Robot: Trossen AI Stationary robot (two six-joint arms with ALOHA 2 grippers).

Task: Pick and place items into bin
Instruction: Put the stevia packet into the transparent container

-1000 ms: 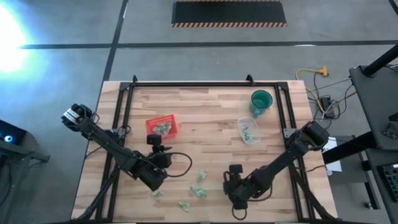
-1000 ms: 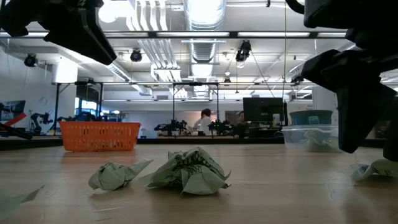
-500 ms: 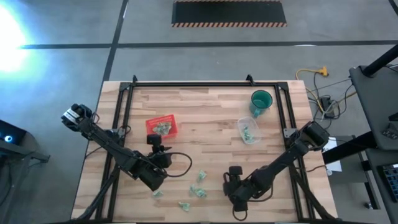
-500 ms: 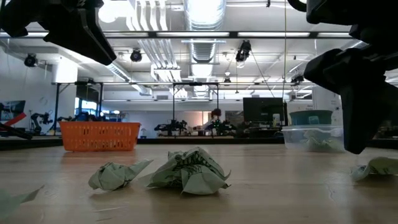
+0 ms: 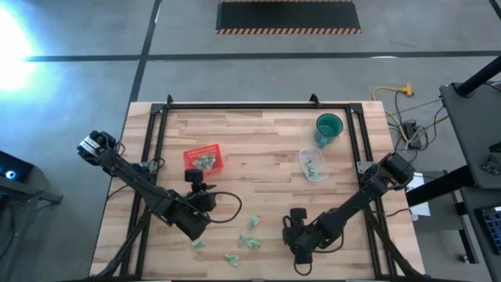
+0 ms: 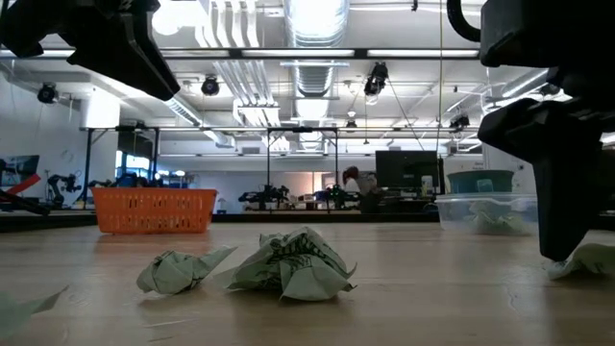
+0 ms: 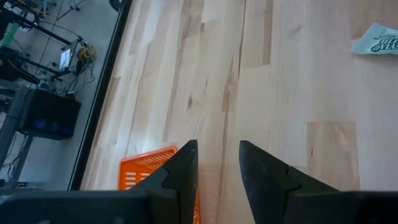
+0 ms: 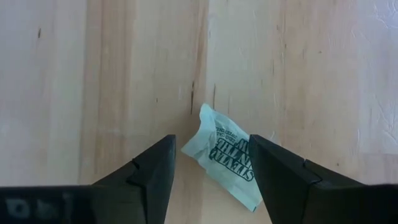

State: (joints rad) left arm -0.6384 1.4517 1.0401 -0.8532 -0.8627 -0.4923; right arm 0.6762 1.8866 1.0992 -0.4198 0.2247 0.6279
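R gripper [image 8: 208, 177] over a wrapper [image 8: 227, 158], ready to grab.

Its fingers are wide apart w/ the wrapper between them – near edge of the table [image 5: 266, 141], right of middle. L gripper [image 7: 217, 171] waits near-left, fingers a bit apart, nothing in them. About 5 loose wrappers on the wood – some already in the red tray [image 5: 205, 159] & clear tub [image 5: 313, 164]. 1 green cup [image 5: 328, 128].

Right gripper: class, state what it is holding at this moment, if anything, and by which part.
Nothing is held. The right gripper is open, its fingers straddling a crumpled green-and-white wrapper that lies on the table, not yet pinched.
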